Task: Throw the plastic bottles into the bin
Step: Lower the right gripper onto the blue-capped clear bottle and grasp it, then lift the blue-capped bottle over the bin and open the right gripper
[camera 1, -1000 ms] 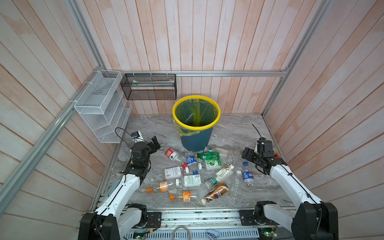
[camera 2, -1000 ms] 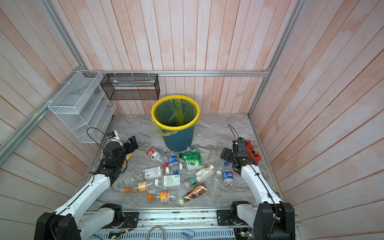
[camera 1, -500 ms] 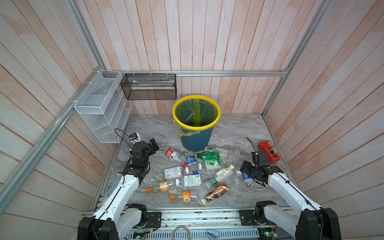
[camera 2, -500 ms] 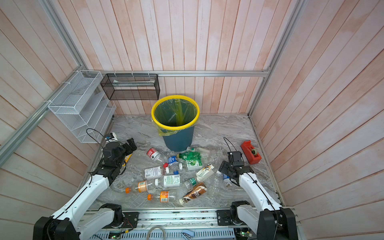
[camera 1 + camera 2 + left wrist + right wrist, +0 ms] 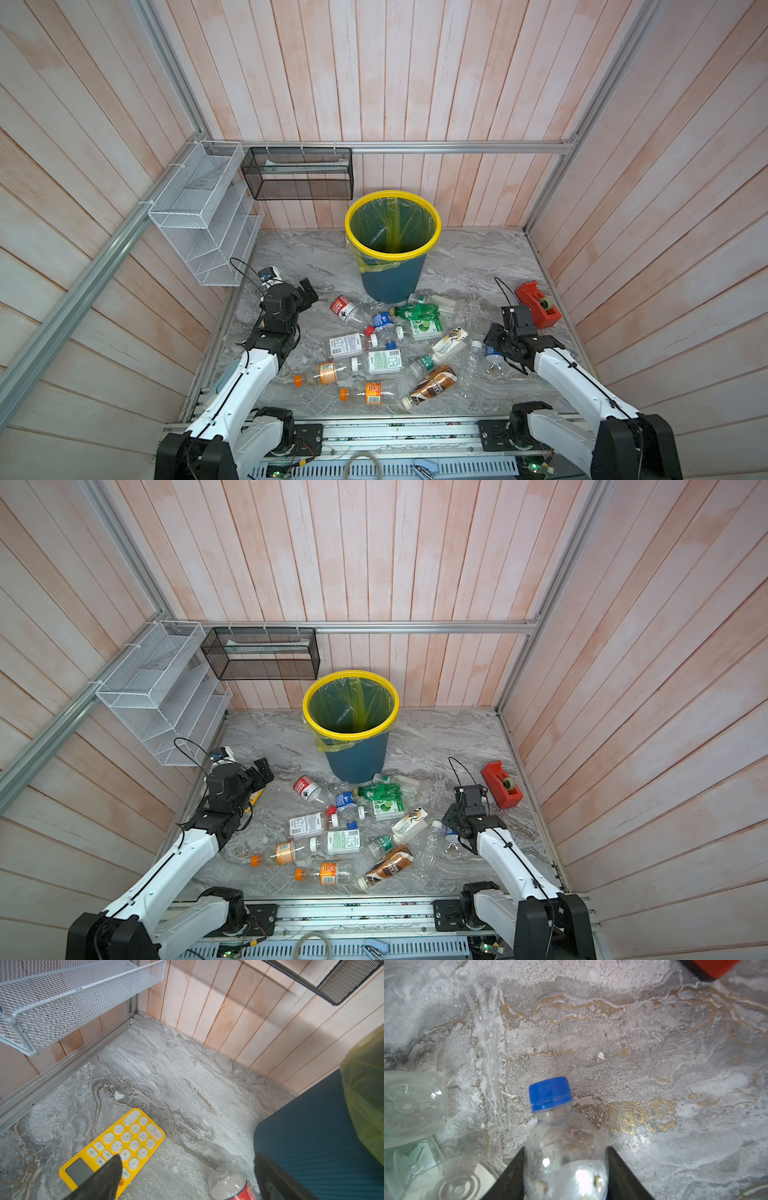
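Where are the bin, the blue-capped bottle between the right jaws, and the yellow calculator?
bin point(image 5: 392, 282): in a top view, on its teal outer wall.
blue-capped bottle point(image 5: 550, 1093): right wrist view, on its blue cap.
yellow calculator point(image 5: 133, 1137): left wrist view, on its keypad.

1. Setting: a robotics laboratory test cell, built as a small enclosed booth.
2. Enclosure: pale plank walls close three sides, edged by a bare aluminium frame.
3. Work surface: a marble-patterned tabletop forms the floor of the booth.
4. Apparatus: a left arm and a right arm, white with black joints, stand on a slotted metal rail at the front edge, with exposed wiring beneath.
5. Fittings: a white wire-mesh rack and a black mesh basket hang from the frame.
6. Props: plastic bottles lie scattered before a bin that stands on the tabletop itself.
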Controlling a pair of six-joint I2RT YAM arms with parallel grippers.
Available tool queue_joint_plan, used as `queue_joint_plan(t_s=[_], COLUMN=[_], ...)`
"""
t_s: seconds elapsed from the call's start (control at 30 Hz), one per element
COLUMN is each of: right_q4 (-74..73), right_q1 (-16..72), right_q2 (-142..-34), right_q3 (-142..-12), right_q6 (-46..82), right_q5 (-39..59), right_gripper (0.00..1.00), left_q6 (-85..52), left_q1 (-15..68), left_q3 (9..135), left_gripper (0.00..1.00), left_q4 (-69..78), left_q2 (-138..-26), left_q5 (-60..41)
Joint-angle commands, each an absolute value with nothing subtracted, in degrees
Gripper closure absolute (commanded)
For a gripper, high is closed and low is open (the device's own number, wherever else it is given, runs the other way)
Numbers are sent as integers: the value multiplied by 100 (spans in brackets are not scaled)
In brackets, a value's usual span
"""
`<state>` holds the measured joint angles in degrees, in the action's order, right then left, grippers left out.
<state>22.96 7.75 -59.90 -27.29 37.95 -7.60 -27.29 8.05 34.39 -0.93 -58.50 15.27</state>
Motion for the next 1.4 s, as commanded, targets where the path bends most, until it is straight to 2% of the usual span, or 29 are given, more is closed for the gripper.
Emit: queue_joint_plan(t_s=[0.0, 0.27, 0.57, 0.73, 0.93, 1.03, 1.1, 1.17, 1.27, 1.37], right_q4=[2269, 2186, 1452, 474, 364, 1101, 1261, 1285, 1290, 1324], right_q1=[796, 660, 421, 572, 1872, 2237, 2243, 2234, 2185, 2073], right_q2=[-6055, -5584, -5780, -6555, -8492, -9404, -9574, -9471, -9182, -8893], right_q3=[-2649, -3282, -5884, -7174, -9213, -10273, -10531, -10530, -10438, -10257], right_q6=[3833, 3646, 3337, 3690, 3449, 3096, 3007, 2875, 2718, 2660], right_q5=[-908, -1046, -181, 818, 1613, 1746, 1632, 1383, 1100, 958], right_gripper=[51, 54, 54, 56, 52, 40, 22, 9, 3, 2], left_q6=[-2786, -2932, -3241, -3252, -3363, -3443, -3432, -3381, -3348, -3381], left_q1=[822, 818, 813, 805, 826, 838, 854, 870, 895, 962], left_q3=[3623, 3603, 3622, 3651, 3722, 3810, 3919, 4031, 4121, 4142], left_gripper=[0, 0, 0, 0, 0, 0, 0, 0, 0, 0], left_q4=[-231, -343, -640, -912, -1181, -1307, -1455, -1590, -1679, -1676], left_q2=[-5865, -5775, -5836, -5776, -5807, -5932, -6035, -6123, -6177, -6165], left_q5=[1498, 1557, 1424, 1328, 1142, 1039, 1003, 1015, 1037, 1040])
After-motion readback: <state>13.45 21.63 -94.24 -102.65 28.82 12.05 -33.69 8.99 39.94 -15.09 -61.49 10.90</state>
